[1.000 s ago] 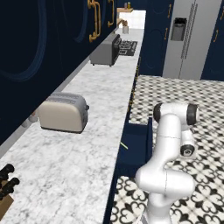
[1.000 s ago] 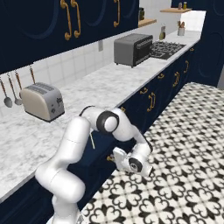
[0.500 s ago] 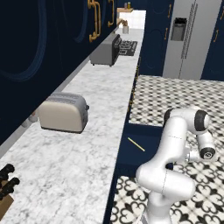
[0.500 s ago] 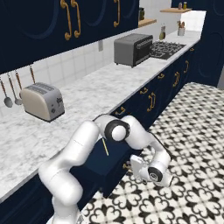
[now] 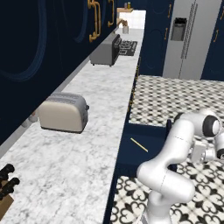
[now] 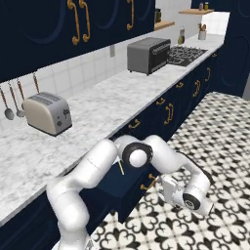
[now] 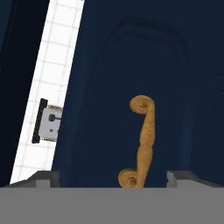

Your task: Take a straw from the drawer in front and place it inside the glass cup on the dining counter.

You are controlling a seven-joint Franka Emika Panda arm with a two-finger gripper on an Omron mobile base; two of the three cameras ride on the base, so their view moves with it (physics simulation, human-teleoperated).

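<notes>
The gripper (image 7: 112, 177) is standing wide open, holding nothing, its fingertips short of the brass handle (image 7: 141, 142), not touching it.

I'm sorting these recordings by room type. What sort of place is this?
A home kitchen, by the look of it: a toaster on a long marbled worktop, a stove further along, a steel fridge at the end, and navy cabinets with brass handles.
</notes>
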